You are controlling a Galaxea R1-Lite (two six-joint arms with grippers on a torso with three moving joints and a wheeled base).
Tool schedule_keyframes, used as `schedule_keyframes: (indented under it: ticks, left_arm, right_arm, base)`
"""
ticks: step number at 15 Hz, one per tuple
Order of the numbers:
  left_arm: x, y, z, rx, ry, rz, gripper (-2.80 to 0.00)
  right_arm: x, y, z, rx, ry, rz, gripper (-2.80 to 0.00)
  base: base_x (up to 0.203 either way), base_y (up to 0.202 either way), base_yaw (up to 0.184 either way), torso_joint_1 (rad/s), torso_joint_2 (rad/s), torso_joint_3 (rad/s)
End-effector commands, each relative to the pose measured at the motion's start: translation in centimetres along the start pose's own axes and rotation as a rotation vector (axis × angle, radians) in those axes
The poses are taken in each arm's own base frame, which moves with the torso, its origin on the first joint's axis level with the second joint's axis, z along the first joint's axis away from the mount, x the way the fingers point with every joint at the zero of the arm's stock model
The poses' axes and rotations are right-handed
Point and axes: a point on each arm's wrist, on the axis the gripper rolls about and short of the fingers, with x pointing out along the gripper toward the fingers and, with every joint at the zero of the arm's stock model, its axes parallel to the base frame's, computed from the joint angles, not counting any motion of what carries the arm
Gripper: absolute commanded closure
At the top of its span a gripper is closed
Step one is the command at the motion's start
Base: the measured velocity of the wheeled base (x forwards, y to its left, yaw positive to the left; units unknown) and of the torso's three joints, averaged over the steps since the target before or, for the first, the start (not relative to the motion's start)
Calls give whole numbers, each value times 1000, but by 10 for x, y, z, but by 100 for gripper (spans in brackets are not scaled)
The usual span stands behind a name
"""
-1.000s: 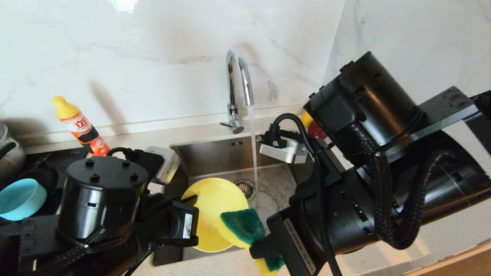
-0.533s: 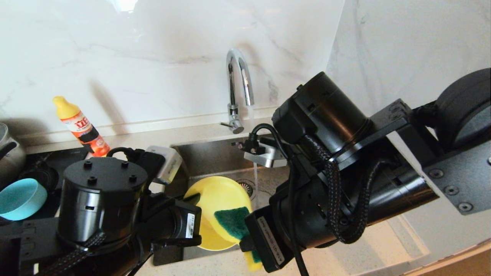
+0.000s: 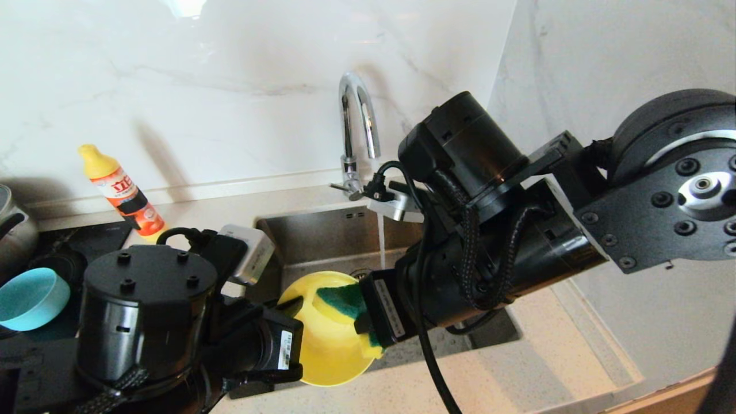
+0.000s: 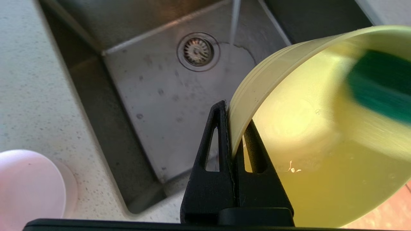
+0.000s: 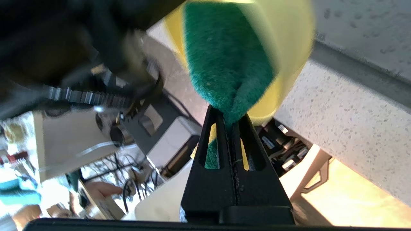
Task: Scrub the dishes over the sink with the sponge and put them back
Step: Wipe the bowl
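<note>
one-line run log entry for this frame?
phase: scrubbing | left gripper: shut on yellow bowl rim, over sink | right gripper: shut on sponge, inside bowl | faucet: running

A glossy white marble-veined wall (image 3: 230, 86) rises behind a pale speckled stone countertop (image 3: 517, 368). A second white marble panel (image 3: 604, 69) meets that wall at a corner, to the countertop's right. Bright light glares high on the wall (image 3: 184, 7).

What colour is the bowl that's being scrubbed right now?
Yellow. The bowl shows best in the head view, held tilted over the sink.
</note>
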Motion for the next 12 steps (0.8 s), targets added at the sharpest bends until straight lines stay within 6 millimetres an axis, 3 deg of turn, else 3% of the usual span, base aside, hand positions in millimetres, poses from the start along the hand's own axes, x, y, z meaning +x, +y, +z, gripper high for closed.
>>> schedule_keyframes:
  ticks: [1, 12]
  left_arm:
    - [-2, -2, -2, 6, 0, -10, 0]
    - [-3, -1, 2, -15, -15, -8, 0]
  right_arm:
    - [9, -6, 5, 21, 7, -13, 0]
    - [6, -6, -3, 33, 53, -24, 0]
  base:
    - [0, 0, 0, 0, 0, 0]
    - [0, 0, 0, 0, 0, 0]
